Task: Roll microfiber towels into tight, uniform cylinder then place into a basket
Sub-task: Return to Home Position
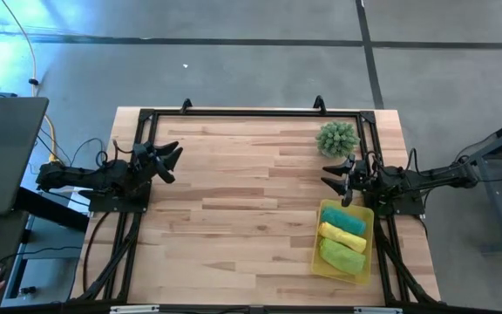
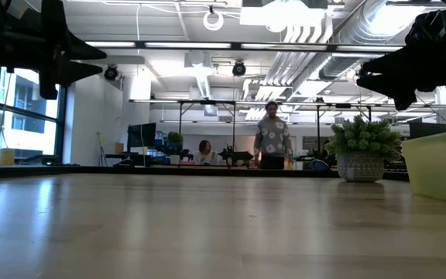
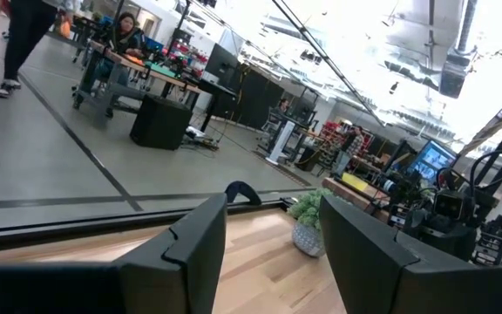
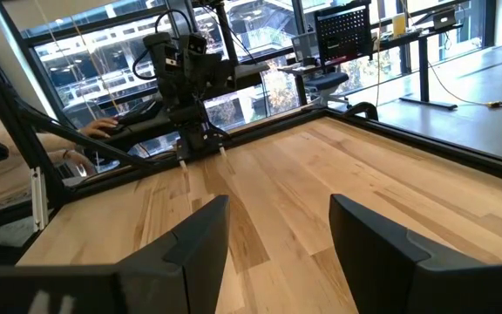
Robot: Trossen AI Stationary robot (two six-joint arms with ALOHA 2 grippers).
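A pale wooden plank surface [image 1: 234, 209] with visible grain, edged by a thin black metal frame, is seen from above. Near its right edge sits a shallow rectangular basket [image 1: 342, 276] of translucent yellow plastic with rounded corners. Inside it, three fuzzy microfiber towels lie rolled into short, plump cylinders, side by side and touching. They fill the basket from end to end: a teal roll [image 1: 344, 221], a yellow roll [image 1: 342, 236] in the middle, and a lime green roll [image 1: 342, 256].

Just past the teal end of the basket, the dark right hand [image 1: 329, 174] hangs above the surface with its two fingers spread and holding nothing. Beyond the hand, farther from the basket, stands a spiky green ball-shaped plant [image 1: 337, 138]. The level view shows it in a pale woven-looking pot [image 2: 360, 165].

Well apart from the basket, at the opposite side of the surface, the dark left hand [image 1: 174, 164] is also raised. Its fingers are parted and empty, pointing toward the basket's side.

In the level view the basket's cloudy yellow wall [image 2: 440, 163] hides the towels. Far behind it, a person [image 2: 272, 139] stands in a bright workshop.
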